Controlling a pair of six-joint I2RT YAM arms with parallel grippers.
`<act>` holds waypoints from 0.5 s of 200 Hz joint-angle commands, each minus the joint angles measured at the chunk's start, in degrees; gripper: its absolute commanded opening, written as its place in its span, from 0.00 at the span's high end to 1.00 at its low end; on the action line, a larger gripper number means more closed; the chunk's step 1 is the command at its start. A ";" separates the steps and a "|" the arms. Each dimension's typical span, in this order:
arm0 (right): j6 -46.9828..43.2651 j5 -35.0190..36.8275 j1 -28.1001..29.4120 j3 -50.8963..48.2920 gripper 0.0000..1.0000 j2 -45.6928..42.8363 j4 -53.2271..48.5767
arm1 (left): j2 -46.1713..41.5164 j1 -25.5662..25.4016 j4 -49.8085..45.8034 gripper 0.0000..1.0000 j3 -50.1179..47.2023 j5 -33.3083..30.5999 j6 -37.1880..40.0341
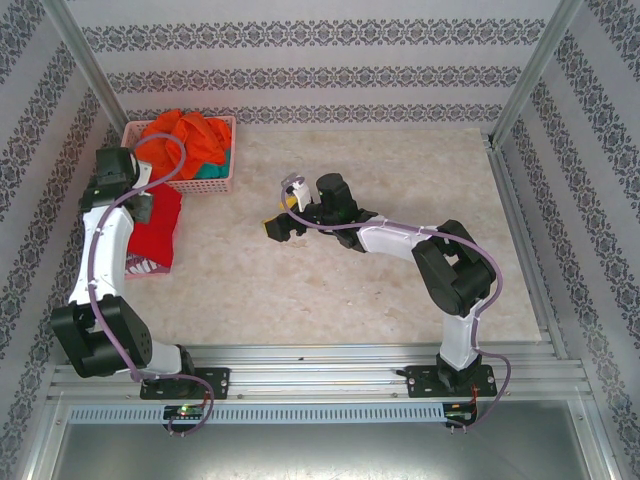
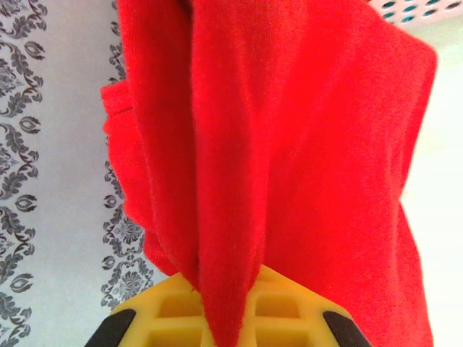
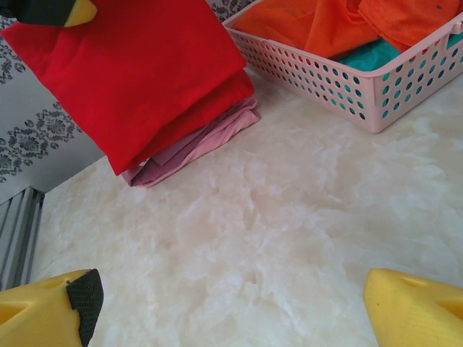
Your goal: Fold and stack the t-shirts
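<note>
Red t-shirt (image 1: 160, 235) comes first, at about 9 o'clock on the desk (image 1: 400, 180) and closest to the left arm's base. The left jaws are clamped on a bunched edge of it, and in the left wrist view the cloth runs out from between them. We see it folded and draped over the maroon t-shirt (image 3: 195, 144), which lies flat beneath it with its edges peeking out on the 6 o'clock side. We cannot tell whether the red cloth rests its full weight there. Further in, near the desk's middle, the right jaws stand wide apart over bare desk, holding nothing. Farthest, at about 10 o'clock, the pink basket (image 3: 325, 72) holds an orange t-shirt (image 3: 311, 22) and a teal t-shirt (image 3: 376, 54), both unfolded. We judge the step in hand to be stacking, setting the red t-shirt on the maroon one. The next move calls for lowering it squarely so the edges line up and letting go without dragging the fold open. After that comes a reach into the basket for another.
</note>
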 commanded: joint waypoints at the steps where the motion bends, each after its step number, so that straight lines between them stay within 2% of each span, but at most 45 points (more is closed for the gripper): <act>1: 0.49 -1.60 -0.58 -0.39 0.07 -0.13 0.94 | 0.89 1.52 4.81 1.00 -2.14 -3.66 1.60; 42: 0.36 -1.36 -0.90 -0.34 0.08 -0.83 -0.26 | 5.42 2.09 7.20 1.00 -2.92 -4.42 1.28; 100: 0.76 -2.01 -0.97 0.75 0.08 -0.41 -2.74 | 9.50 5.56 12.26 1.00 -5.10 -6.68 1.93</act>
